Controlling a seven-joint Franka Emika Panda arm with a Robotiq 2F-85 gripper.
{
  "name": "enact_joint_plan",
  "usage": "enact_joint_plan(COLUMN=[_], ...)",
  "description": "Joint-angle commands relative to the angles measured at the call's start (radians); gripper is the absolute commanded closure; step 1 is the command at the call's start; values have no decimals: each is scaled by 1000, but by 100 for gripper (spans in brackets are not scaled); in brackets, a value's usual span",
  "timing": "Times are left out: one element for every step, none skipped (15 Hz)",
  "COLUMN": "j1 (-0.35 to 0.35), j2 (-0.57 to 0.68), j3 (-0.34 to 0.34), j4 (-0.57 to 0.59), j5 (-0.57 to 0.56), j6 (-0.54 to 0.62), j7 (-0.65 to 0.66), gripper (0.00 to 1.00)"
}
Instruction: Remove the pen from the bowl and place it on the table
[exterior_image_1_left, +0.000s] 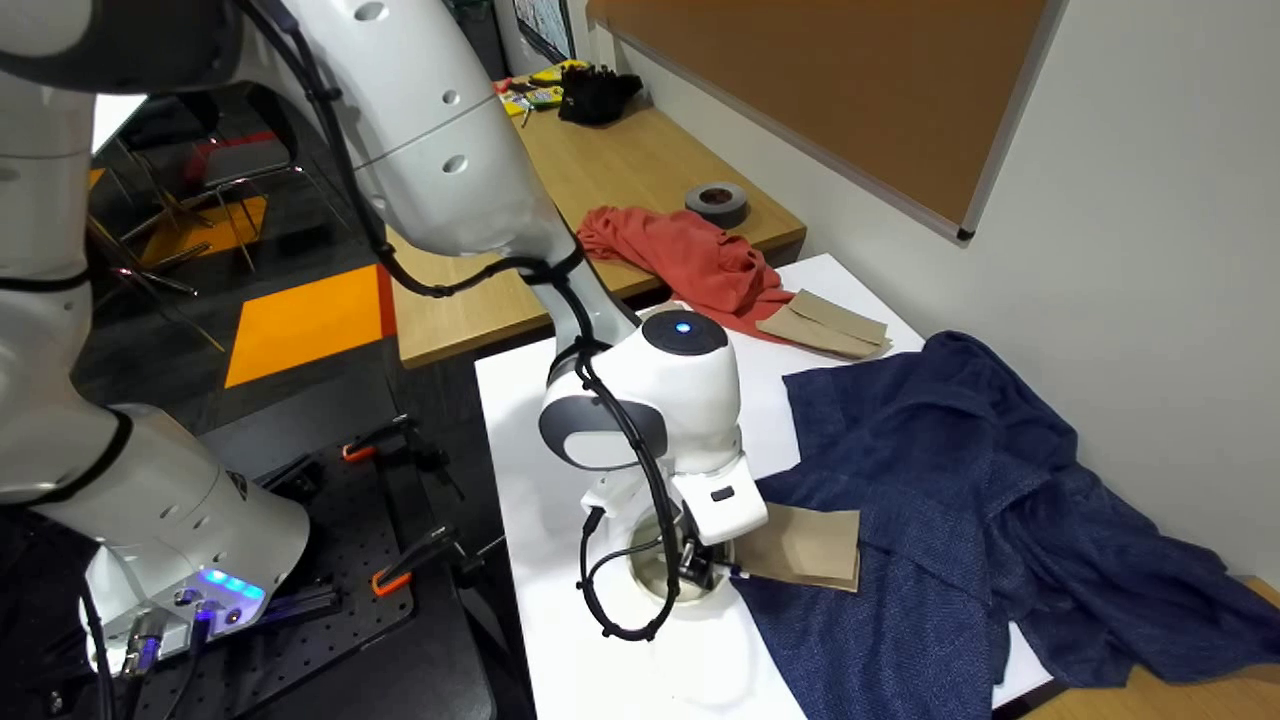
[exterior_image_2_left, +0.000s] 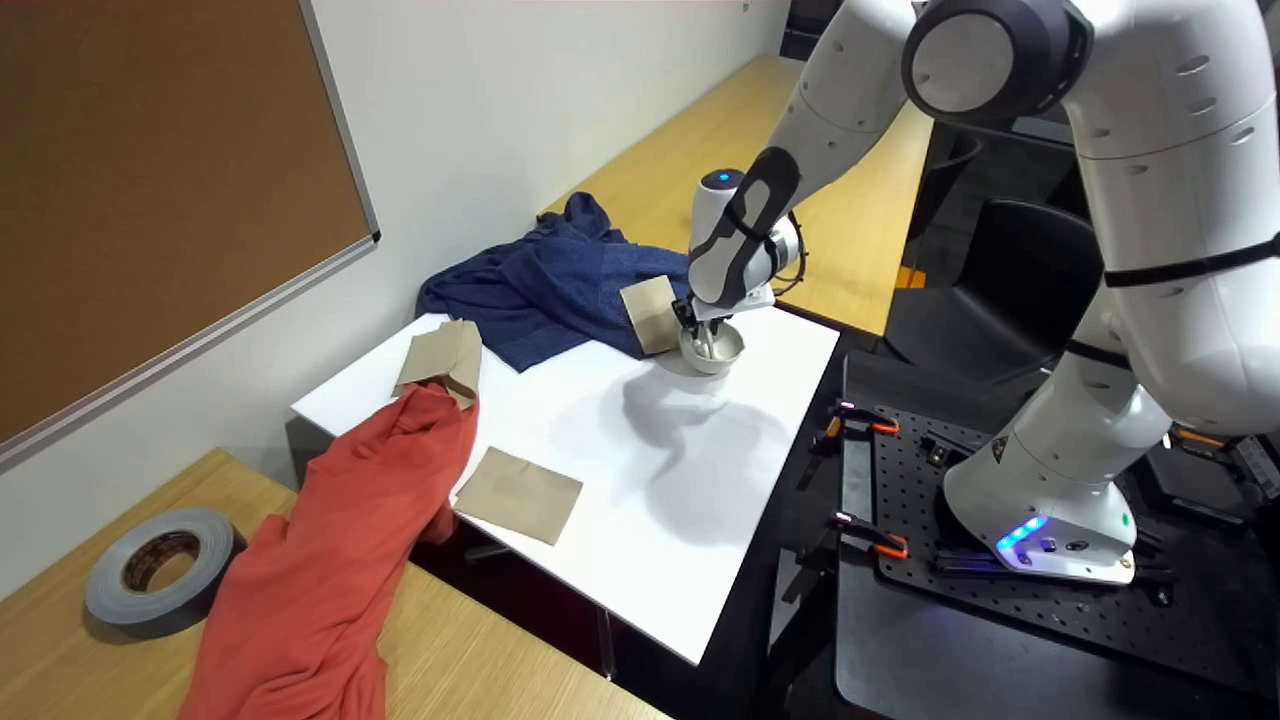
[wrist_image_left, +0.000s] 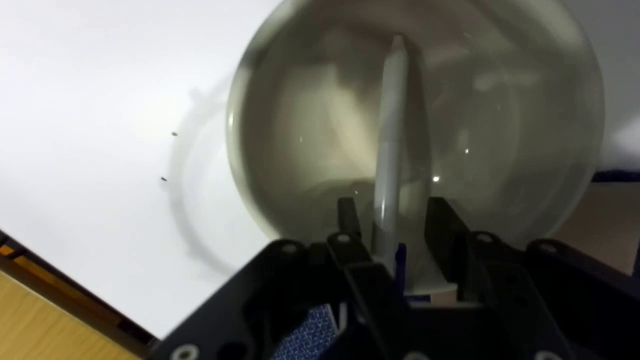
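One slim white pen (wrist_image_left: 389, 150) rests in one round cream-white bowl (wrist_image_left: 465, 120), upper centre of the wrist view; one black gripper (wrist_image_left: 391, 204), jaws apart, straddles the pen. In an exterior view: three brown paper pieces (exterior_image_2_left: 518, 495), one beside the bowl; one navy cloth (exterior_image_2_left: 560, 285), upper centre; one red cloth (exterior_image_2_left: 310, 580), lower left.

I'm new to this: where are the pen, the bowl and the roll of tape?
Pen (wrist_image_left: 389, 150), wrist view: middle of its pale barrel.
Bowl (wrist_image_left: 315, 145), wrist view: bare inside surface.
Roll of tape (exterior_image_2_left: 107, 578), an exterior view: grey upper face.
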Motion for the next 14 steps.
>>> enact_joint_plan(j1=[8, 6, 11, 11, 23, 21, 26, 28, 26, 32, 34, 38, 42, 44], j2=[4, -10, -21, -41, -55, -75, -101, -126, -156, -184, -217, -247, -275, -304], j3=[-11, -13, -22, -30, -52, -59, -76, -88, -99, -112, -120, -128, -133, -133], j4=[12, -2, -16, -36, -54, -72, -96, -115, -137, -157, -178, -199, -216, -233], j5=[9, 9, 7, 6, 1, 0, -4, -6, -11, -17, -24, -32, -42, -51], j6=[-13, -7, -2, 6, 10, 14, 23, 28, 38, 48, 57, 68, 74, 77], j7=[-6, -10, -8, -12, -5, -12, -13, -17, -28, -33, -46, -57, -66, -79], gripper=[90, 98, 100, 96, 96, 96, 96, 96, 96, 96, 96, 96, 96, 96])
